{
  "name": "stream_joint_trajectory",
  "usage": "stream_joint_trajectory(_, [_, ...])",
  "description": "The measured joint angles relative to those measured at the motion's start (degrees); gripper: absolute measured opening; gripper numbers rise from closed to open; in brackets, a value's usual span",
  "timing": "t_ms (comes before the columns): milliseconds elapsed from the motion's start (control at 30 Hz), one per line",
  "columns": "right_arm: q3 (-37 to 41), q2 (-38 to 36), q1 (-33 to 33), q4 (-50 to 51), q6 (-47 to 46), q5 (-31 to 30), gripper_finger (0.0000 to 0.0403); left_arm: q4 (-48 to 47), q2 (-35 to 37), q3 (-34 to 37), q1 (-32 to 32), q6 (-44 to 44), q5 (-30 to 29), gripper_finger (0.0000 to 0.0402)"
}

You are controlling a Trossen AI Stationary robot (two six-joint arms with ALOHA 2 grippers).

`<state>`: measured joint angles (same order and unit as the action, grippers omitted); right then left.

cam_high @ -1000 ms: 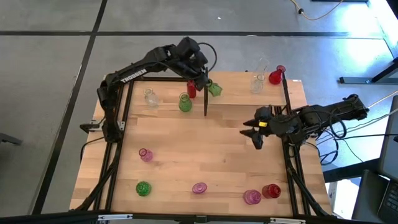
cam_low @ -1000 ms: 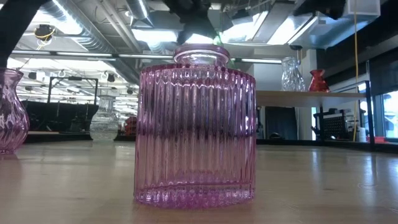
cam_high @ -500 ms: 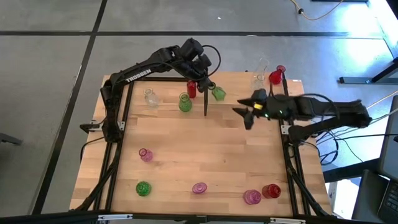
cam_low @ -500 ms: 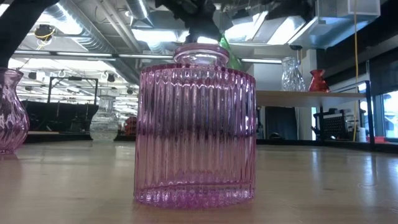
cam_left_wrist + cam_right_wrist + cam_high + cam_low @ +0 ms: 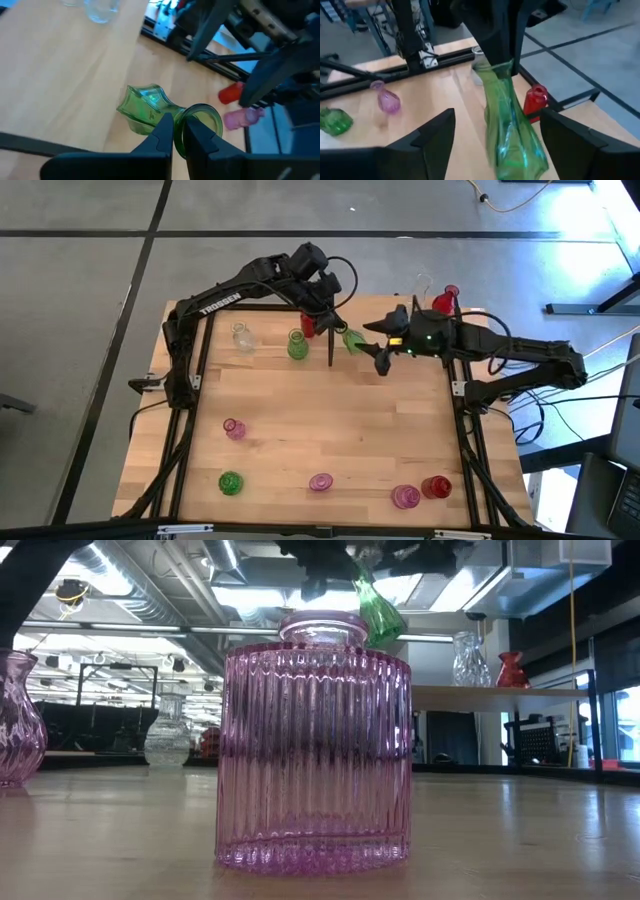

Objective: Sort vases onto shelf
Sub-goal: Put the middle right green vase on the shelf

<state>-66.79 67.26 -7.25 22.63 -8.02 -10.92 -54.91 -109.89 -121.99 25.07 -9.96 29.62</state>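
My left gripper [image 5: 337, 322] is shut on a green translucent vase [image 5: 352, 338] above the far middle of the table. The vase hangs in the air, body down and tilted [image 5: 378, 610]. My right gripper [image 5: 372, 346] is open beside it; in the right wrist view its two fingers stand wide on either side of the vase's body [image 5: 512, 130] without touching. The shelf [image 5: 500, 692] at the far right carries a clear vase [image 5: 415, 310] and a red vase [image 5: 443, 302] standing on their bases. My left gripper pinches the rim of the green vase's mouth [image 5: 179, 125], with one finger inside the opening and one outside. The fingers come from above, pointing down. The vase is lifted clear and hangs tilted below the fingers, its wide body [image 5: 142, 107] lowest.
A clear vase [image 5: 241, 336], a green one [image 5: 297, 346] and a red one [image 5: 308, 323] stand at the far left by a black post [image 5: 330, 348]. Pink [image 5: 234, 428], green [image 5: 231, 482], pink [image 5: 320, 481], pink [image 5: 404, 496] and red [image 5: 436, 486] vases stand near the near edge.
My right gripper has swung from the table's right side toward the far left, up to the hanging green vase, and stays open. My left gripper has carried the vase slightly right and nearer, and the vase is more in sight in the low view.
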Motion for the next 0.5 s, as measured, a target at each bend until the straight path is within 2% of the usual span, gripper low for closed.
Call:
stream_joint_trajectory(100, [-1.52, 2.21, 0.0, 0.8, 1.04, 1.18, 0.0277, 0.52, 0.07, 0.0, -0.43, -0.02, 0.38, 0.0014])
stream_joint_trajectory(267, [-3.07, 5.43, 0.0, 0.94, 2.37, 2.47, 0.0275, 1.18, 0.02, 0.02, -1.05, -0.4, 4.26, 0.0014])
stream_joint_trajectory(500, [-5.86, 8.01, 0.04, 1.4, 2.45, 2.92, 0.0234, 1.09, 0.04, 0.02, -2.57, -0.44, 4.38, 0.0014])
